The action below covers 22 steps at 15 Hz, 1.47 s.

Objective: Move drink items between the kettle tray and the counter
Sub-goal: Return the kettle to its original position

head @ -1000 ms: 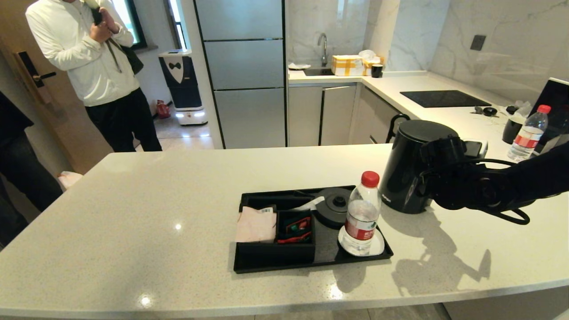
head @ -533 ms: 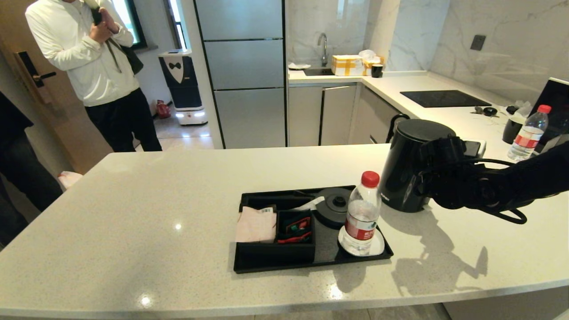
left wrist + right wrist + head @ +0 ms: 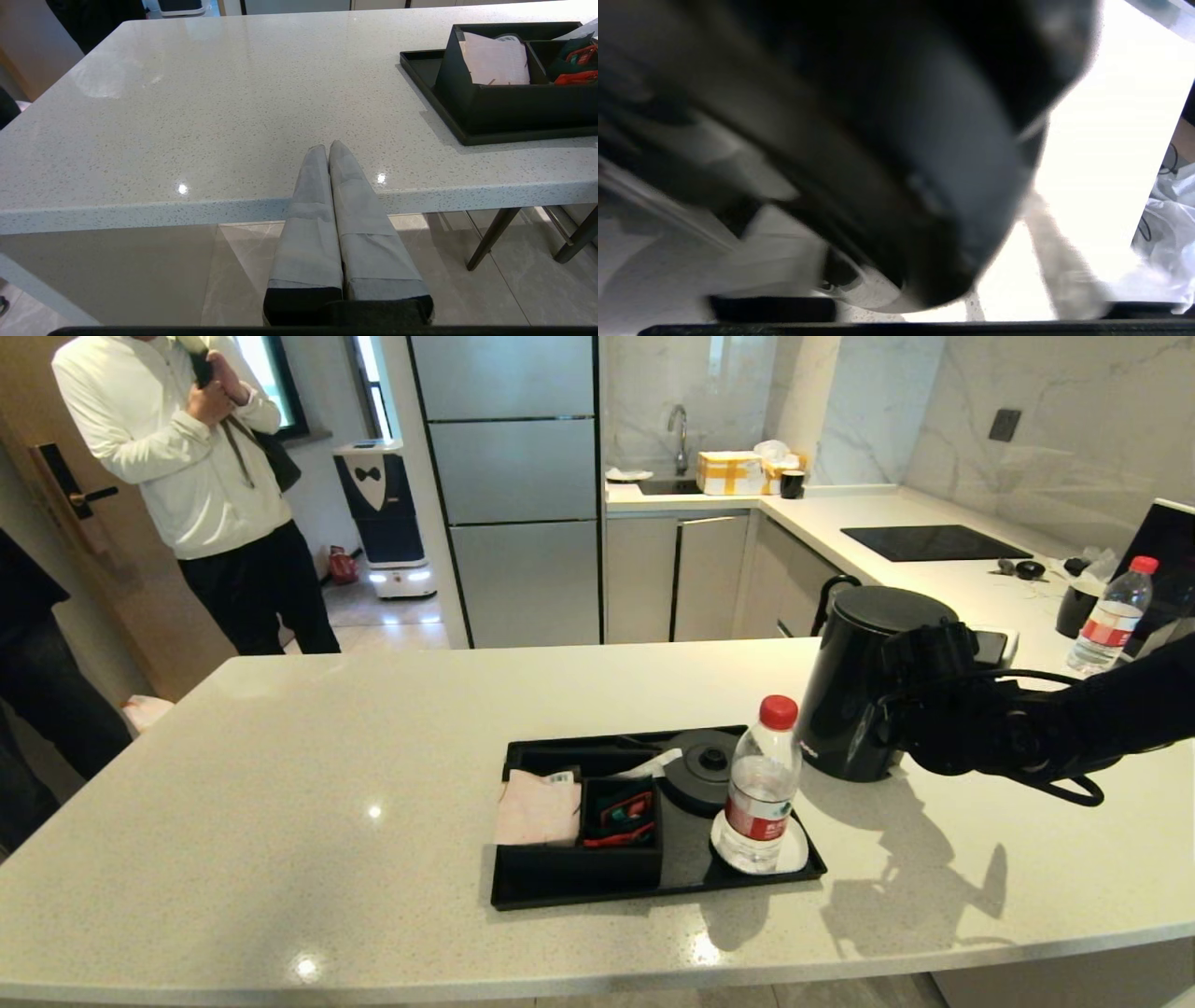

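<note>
Two drink items show in the head view: the kettle (image 3: 864,686) stands upright on the counter (image 3: 280,784), just right of the kettle tray (image 3: 523,894), long axis vertical, loop handle (image 3: 829,597) pointing away from the robot. The pink sachet (image 3: 537,807) lies flat in a tray compartment. The right gripper (image 3: 920,695) sits against the kettle's right side (jaws partly open; whether they are moving cannot be told).

Left wrist view: the left gripper (image 3: 329,151) hangs parked at the counter edge, fingers pressed together, empty.

Right wrist view: the kettle's dark body (image 3: 896,154), blurred, fills most of the frame.
</note>
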{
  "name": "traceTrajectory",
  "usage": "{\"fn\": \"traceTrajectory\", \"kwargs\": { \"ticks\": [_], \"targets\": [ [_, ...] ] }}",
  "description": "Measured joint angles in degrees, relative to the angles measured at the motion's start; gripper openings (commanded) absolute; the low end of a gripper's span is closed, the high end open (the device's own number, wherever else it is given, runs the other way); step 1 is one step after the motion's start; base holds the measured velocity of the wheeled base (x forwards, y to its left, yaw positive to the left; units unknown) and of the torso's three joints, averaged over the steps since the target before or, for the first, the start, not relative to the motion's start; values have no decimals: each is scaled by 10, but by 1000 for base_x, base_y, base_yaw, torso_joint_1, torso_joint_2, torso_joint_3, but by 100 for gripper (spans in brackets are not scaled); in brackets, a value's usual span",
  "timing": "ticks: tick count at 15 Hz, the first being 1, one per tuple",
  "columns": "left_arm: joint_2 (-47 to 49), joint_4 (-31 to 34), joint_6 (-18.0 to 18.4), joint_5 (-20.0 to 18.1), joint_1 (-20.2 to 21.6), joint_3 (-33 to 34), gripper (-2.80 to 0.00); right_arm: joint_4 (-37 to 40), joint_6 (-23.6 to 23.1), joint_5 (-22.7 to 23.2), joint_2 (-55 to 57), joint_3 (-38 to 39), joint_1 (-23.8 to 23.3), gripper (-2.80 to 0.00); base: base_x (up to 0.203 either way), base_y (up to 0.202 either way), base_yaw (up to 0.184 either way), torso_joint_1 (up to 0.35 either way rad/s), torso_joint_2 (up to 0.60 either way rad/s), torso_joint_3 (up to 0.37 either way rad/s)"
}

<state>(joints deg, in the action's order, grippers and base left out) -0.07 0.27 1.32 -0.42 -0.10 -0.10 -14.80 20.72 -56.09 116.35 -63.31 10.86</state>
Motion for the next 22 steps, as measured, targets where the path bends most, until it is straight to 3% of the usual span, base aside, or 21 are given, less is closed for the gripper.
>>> {"fn": "traceTrajectory", "kwargs": {
  "ticks": [14,22],
  "targets": [
    [0,0,0,0,0,0,-280,-3,9,31,-4,5,-1,-280,0,0,0,0,0,0],
    [0,0,0,0,0,0,-280,-25,-2,148,-86,8,-5,-280,0,0,0,0,0,0]
  ]
}}
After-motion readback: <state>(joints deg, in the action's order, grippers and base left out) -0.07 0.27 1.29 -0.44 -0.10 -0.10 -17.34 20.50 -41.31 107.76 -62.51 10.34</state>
